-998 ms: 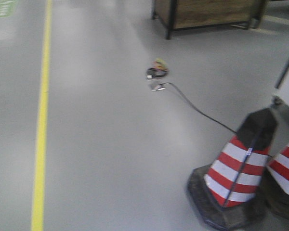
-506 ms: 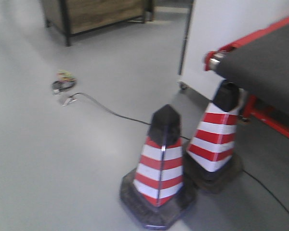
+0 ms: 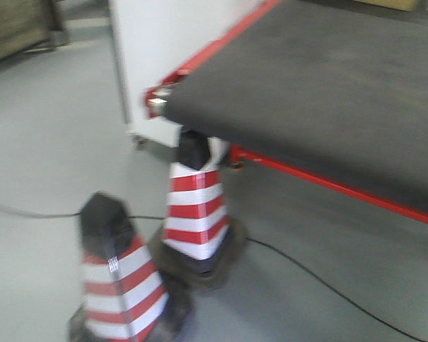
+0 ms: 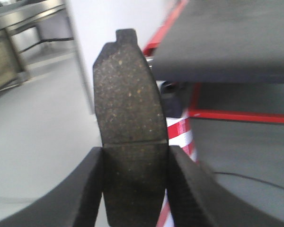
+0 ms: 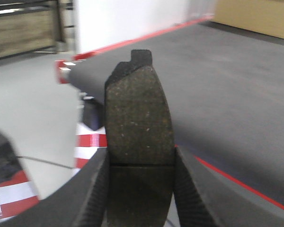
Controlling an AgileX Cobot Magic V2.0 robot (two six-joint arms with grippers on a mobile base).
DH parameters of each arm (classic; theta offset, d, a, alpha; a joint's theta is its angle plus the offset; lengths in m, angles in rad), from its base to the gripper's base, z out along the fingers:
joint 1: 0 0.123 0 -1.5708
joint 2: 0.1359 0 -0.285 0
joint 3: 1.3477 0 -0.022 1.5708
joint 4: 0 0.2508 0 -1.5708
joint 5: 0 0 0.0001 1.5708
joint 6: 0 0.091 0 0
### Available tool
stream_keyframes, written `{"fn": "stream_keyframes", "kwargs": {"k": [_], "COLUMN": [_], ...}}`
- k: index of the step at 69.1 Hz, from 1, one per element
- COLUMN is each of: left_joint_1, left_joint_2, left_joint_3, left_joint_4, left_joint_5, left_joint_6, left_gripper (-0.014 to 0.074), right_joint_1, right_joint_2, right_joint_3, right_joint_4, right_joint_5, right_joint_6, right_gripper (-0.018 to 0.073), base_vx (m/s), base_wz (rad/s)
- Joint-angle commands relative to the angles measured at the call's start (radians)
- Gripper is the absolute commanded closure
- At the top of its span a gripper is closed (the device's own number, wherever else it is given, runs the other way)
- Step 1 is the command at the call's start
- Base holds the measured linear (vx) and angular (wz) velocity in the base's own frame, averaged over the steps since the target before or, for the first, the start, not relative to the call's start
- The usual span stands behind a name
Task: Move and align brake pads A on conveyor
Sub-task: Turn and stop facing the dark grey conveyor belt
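Plainly, a flat dark-grey curved oblong brake pad (image 4: 128, 99) is grasped by the left pincer (image 4: 135, 153). Its black ribbed fingers (image 4: 85, 189) are clenched against the pad's two long edges, just below the thin groove across its middle. The pad is held upright, its speckled upper half and small notched tab standing clear above the fingertips.

Beyond this pincer and to its right, a wide dark charcoal felt-like conveyor belt (image 4: 236, 42) edged by a red metal frame (image 4: 236, 115) is seen, apart from the pad.

A second dark-grey curved brake pad (image 5: 139, 109) is gripped the same way by the right pincer (image 5: 141, 163), which is closed on its lower part, the groove lying level with the fingertips. The belt is spread out behind and to the right of this pincer. Whether the pad is over the belt cannot be told.

In the front-facing view, two red-and-white striped traffic cones (image 3: 196, 206) are seen on the smooth grey floor (image 3: 50, 142) at the belt's corner. A thin black cable (image 3: 321, 281) is laid across the floor, and a white panel (image 3: 164, 50) stands behind.
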Motion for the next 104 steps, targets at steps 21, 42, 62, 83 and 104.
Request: {"fn": "stream_keyframes", "kwargs": {"k": [21, 42, 62, 83, 104], "left_joint_1": [-0.005, -0.005, -0.005, -0.005, -0.005], "left_joint_2": [0.009, 0.009, 0.010, 0.010, 0.010], "left_joint_3": [-0.031, -0.031, -0.031, -0.031, -0.031], "left_joint_4": [-0.014, -0.014, -0.014, -0.014, -0.014], "left_joint_5": [-0.101, -0.101, -0.101, -0.101, -0.101], "left_joint_6": [-0.007, -0.007, -0.007, -0.007, -0.007], "left_gripper": [0.0502, 0.0502, 0.0502, 0.0502, 0.0502], "right_joint_1": [-0.001, -0.001, -0.001, -0.001, -0.001], "right_joint_2": [0.007, 0.007, 0.007, 0.007, 0.007], "right_joint_3": [-0.028, -0.028, -0.028, -0.028, -0.028], "right_joint_4": [-0.009, -0.009, -0.009, -0.009, -0.009], "right_joint_5": [-0.097, -0.097, -0.096, -0.096, -0.096], "right_joint_6": [-0.008, -0.008, -0.008, -0.008, -0.008], "right_gripper": [0.0564, 0.0564, 0.0564, 0.0564, 0.0564], "base_vx": [0.20, 0.18, 0.20, 0.28, 0.27], "base_wz": [-0.79, -0.59, -0.23, -0.06, -0.04]}}
